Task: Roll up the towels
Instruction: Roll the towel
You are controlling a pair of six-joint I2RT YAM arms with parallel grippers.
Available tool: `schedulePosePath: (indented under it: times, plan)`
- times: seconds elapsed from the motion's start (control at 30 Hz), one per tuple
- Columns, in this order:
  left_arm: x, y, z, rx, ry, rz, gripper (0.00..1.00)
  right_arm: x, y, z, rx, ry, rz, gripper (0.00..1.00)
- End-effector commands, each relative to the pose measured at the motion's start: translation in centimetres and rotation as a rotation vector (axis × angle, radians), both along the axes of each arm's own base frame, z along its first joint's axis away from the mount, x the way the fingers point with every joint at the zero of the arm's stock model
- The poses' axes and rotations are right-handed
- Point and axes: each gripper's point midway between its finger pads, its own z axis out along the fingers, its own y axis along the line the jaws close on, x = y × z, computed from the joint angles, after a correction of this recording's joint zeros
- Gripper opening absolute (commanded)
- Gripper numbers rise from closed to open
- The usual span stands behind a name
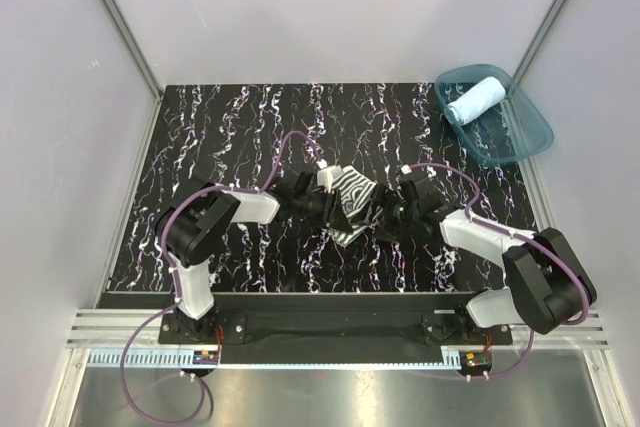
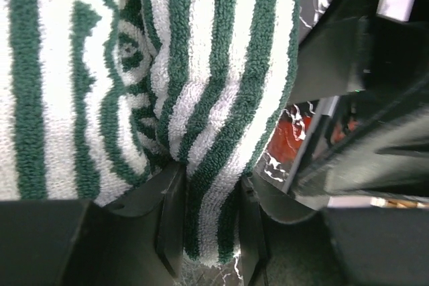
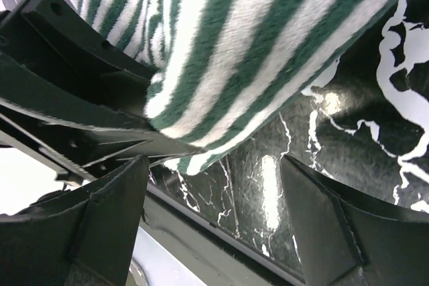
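On the marbled table (image 1: 250, 127), seen from above, the striped towel (image 1: 352, 202) lies bunched between the arms; the blue towel (image 1: 476, 99) sits rolled in the teal tub (image 1: 530, 132). Left wrist: the left gripper (image 2: 211, 226) pinches a striped fold. Right wrist: the right gripper (image 3: 214, 199) gapes wide, with the towel's edge just ahead.

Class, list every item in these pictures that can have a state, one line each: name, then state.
striped towel: unrolled, bunched, one fold pinched by the left gripper
blue towel: rolled up, lying in the tub
tub: open-topped, holding the blue towel
left gripper: shut on the striped towel
right gripper: open, nothing between its fingers
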Motion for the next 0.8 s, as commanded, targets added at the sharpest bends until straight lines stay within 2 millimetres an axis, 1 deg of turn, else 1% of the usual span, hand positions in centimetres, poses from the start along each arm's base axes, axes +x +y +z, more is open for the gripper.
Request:
schedulePosePath:
  times: [0.0, 0.1, 0.13, 0.2, 0.3, 0.4, 0.43, 0.5, 0.57, 0.6, 0.67, 0.7, 0.77]
  plan:
    - [-3.2, 1.7, -3.4, 0.067, 0.211, -0.027, 0.35, 1.8, 0.8, 0.8, 0.040, -0.093, -0.028, 0.85]
    - [-3.2, 1.6, -3.3, 0.054, 0.248, -0.030, 0.37, 2.4, 0.6, 0.4, 0.042, -0.115, -0.062, 0.83]
    - [-3.3, 1.6, -3.3, 0.053, 0.257, -0.034, 0.37, 2.4, 0.5, 0.1, 0.041, -0.116, -0.071, 0.80]
    - [-3.3, 1.6, -3.3, 0.051, 0.277, -0.034, 0.38, 3.1, 0.6, 0.3, 0.053, -0.146, -0.090, 0.79]
    - [-3.3, 1.5, -3.1, 0.032, 0.304, -0.037, 0.38, 3.7, 0.7, 0.1, 0.064, -0.166, -0.104, 0.77]
    - [-3.2, 1.4, -2.7, 0.002, 0.325, -0.037, 0.39, 4.1, 0.9, -0.6, 0.056, -0.157, -0.104, 0.75]
    - [-3.0, 1.2, -2.4, -0.014, 0.316, -0.038, 0.40, 4.1, 1.0, -1.2, 0.050, -0.143, -0.102, 0.75]
    - [-2.9, 1.1, -2.1, -0.021, 0.323, -0.036, 0.41, 4.2, 1.1, -1.7, 0.047, -0.134, -0.100, 0.72]
    - [-2.7, 1.2, -2.0, -0.020, 0.324, -0.030, 0.43, 4.0, 1.0, -2.5, 0.041, -0.114, -0.106, 0.67]
    - [-2.6, 1.1, -1.7, -0.024, 0.321, -0.031, 0.44, 4.0, 1.1, -2.5, 0.051, -0.115, -0.107, 0.60]
    - [-2.6, 1.2, -1.5, -0.026, 0.326, -0.030, 0.48, 3.9, 1.1, -2.9, 0.048, -0.105, -0.110, 0.51]
    - [-2.4, 1.1, -1.2, -0.028, 0.314, -0.027, 0.51, 3.8, 1.1, -3.1, 0.045, -0.097, -0.109, 0.39]
    - [-2.6, 1.4, -1.2, -0.012, 0.312, -0.019, 0.57, 3.6, 0.8, -3.5, 0.028, -0.071, -0.114, 0.32]
